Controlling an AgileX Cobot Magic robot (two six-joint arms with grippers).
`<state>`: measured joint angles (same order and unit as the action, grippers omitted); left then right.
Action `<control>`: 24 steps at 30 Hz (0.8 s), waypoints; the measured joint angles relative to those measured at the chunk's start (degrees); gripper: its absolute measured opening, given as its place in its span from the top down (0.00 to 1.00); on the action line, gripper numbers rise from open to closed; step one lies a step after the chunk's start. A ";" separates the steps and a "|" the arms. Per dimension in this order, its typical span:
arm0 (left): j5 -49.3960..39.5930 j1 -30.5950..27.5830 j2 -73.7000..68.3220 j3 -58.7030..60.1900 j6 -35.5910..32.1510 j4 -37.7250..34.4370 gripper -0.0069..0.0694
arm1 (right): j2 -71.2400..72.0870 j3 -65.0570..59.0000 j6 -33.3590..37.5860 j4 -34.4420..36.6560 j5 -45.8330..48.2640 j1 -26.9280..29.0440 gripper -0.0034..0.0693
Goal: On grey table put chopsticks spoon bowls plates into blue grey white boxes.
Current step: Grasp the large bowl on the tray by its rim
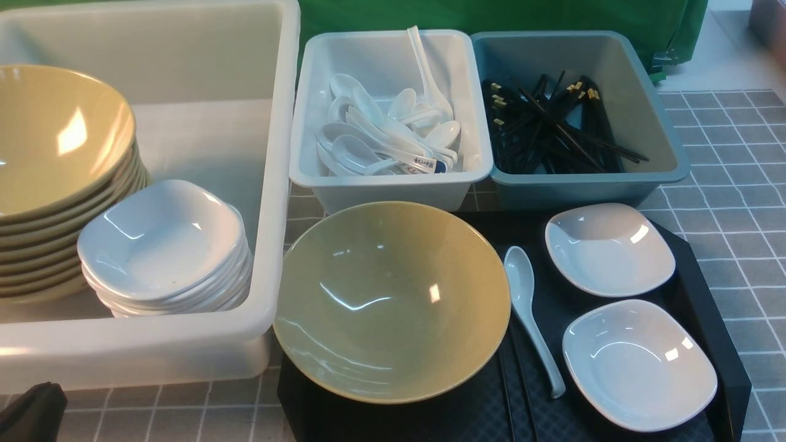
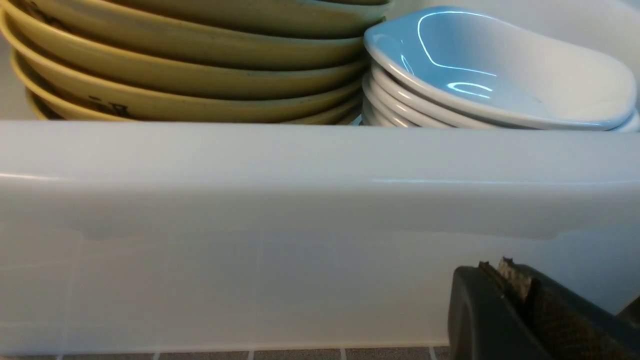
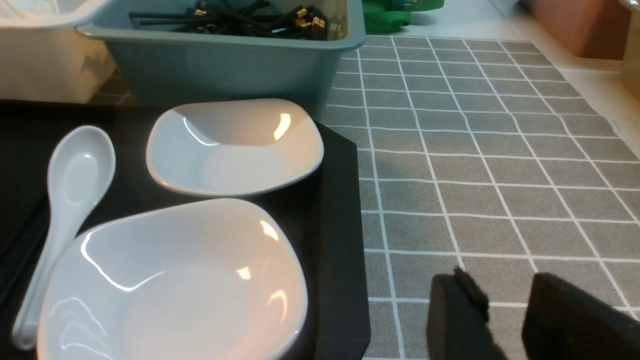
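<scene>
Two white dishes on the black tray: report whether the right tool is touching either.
Apart. The right wrist view shows the right tool beyond the tray's edge, grey table between it and both dishes.

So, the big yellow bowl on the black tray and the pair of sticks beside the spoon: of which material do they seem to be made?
The yellow bowl looks like glazed ceramic or hard melamine, glossy, since it shows sharp light reflections; which one, I cannot tell. The chopsticks seem black plastic or lacquered wood, smooth and dark, with no visible grain.
</scene>
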<state>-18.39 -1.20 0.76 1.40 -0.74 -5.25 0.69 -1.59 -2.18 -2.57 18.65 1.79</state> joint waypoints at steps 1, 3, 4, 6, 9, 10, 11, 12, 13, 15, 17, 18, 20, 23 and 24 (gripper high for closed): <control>0.12 0.00 0.00 0.00 0.00 0.00 0.92 | 0.00 0.00 0.00 0.00 -0.14 0.00 0.63; 0.42 0.00 0.00 0.00 -0.01 0.00 0.92 | 0.00 0.00 0.00 0.00 -0.54 0.00 0.63; 0.82 0.00 0.00 0.00 -0.01 0.00 0.92 | 0.00 0.00 -0.27 0.00 -1.14 0.00 0.63; 3.48 0.00 0.00 0.04 -0.01 0.00 0.92 | 0.00 0.00 -2.41 0.00 -5.05 0.00 0.63; 11.48 0.00 0.00 0.04 -0.01 0.00 0.92 | 0.00 0.00 -3.82 0.00 -14.43 0.00 0.63; 16.15 0.00 0.00 0.04 -0.01 0.06 0.92 | 0.00 0.00 -4.10 0.00 -19.85 0.00 0.63; 19.47 0.00 0.00 0.04 -0.01 0.12 0.92 | 0.00 0.00 -4.21 0.00 -23.69 0.00 0.63; 25.21 0.00 0.00 0.04 -0.01 0.32 0.92 | 0.00 0.00 -4.27 0.00 -29.52 0.00 0.63; 27.57 0.00 0.00 0.04 -0.01 0.39 0.92 | 0.00 0.00 -4.27 0.00 -33.32 0.00 0.63; 35.22 0.00 0.00 0.04 -0.01 0.50 0.92 | 0.00 0.00 -4.72 0.00 -42.95 0.00 0.63; 38.20 0.00 0.00 0.04 -0.01 0.56 0.92 | 0.00 0.00 -6.23 0.00 -46.99 0.00 0.63; 41.95 0.00 0.00 0.04 -0.01 0.57 0.92 | 0.00 0.00 -8.31 0.00 -51.80 0.00 0.63; 46.88 0.00 0.00 0.04 0.25 0.44 0.92 | 0.00 0.00 -12.45 0.06 -59.56 0.00 0.63; 53.35 0.00 0.00 0.04 2.59 -0.04 0.92 | 0.00 0.07 -16.33 0.24 -62.26 0.00 0.63; 53.48 0.00 0.00 -0.06 3.00 -0.03 0.92 | 0.00 0.13 -16.55 0.24 -61.79 0.00 0.63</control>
<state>35.09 -1.20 0.76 1.34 2.26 -5.29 0.69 -1.46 -18.72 -2.33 -43.14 1.79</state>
